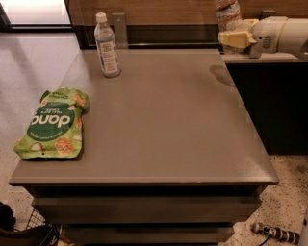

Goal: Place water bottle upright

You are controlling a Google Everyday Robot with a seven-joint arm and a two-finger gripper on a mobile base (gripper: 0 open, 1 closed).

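Note:
The water bottle (228,14), small, clear and ribbed, is held upright in the air at the top right, its cap cut off by the frame's top edge. My gripper (233,38) is shut on its lower part, with the white arm (279,34) reaching in from the right. The bottle hangs above the far right corner of the grey table (159,125), and its shadow falls on the tabletop below.
A taller bluish bottle with a white printed label (107,46) stands upright at the table's far left. A green snack bag (52,125) lies flat near the left edge. A dark counter (269,96) stands to the right of the table.

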